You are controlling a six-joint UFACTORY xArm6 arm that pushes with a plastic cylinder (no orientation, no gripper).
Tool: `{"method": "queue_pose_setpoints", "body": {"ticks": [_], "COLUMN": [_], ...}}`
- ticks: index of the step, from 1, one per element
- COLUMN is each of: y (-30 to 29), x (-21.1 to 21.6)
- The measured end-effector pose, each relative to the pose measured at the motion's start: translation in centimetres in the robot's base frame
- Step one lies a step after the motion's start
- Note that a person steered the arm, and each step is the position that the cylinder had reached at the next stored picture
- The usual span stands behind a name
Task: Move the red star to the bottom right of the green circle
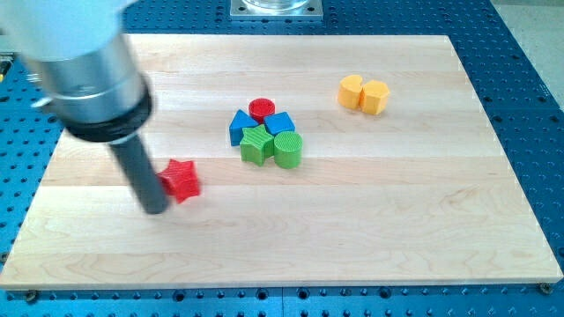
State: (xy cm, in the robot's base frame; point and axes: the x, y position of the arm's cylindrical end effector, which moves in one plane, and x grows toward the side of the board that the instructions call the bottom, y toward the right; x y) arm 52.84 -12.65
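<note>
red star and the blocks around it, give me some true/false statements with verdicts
1. My tip is at the view's left of the red star, right against it. True.
2. The red star sits at the view's right of the green circle. False: it lies well to the view's left of it and a little lower.
3. The two yellow blocks are next to each other near the view's top right. True.
4. The red circle is alone, far from the other blocks. False: it is at the top of the cluster with the blue blocks.
5. The green star is beside the green circle. True.
</note>
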Motion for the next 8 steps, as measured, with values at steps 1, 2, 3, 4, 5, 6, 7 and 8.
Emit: {"method": "queue_pose_setpoints", "body": {"ticks": [1, 2, 3, 4, 5, 6, 7, 8], "y": [6.7, -4.1, -6.1, -2.8, 1.9, 7.7, 0.0, 7.8], "x": [0.0, 1.0, -1.6, -4.8, -5.0, -3.1, -0.8, 1.1]}}
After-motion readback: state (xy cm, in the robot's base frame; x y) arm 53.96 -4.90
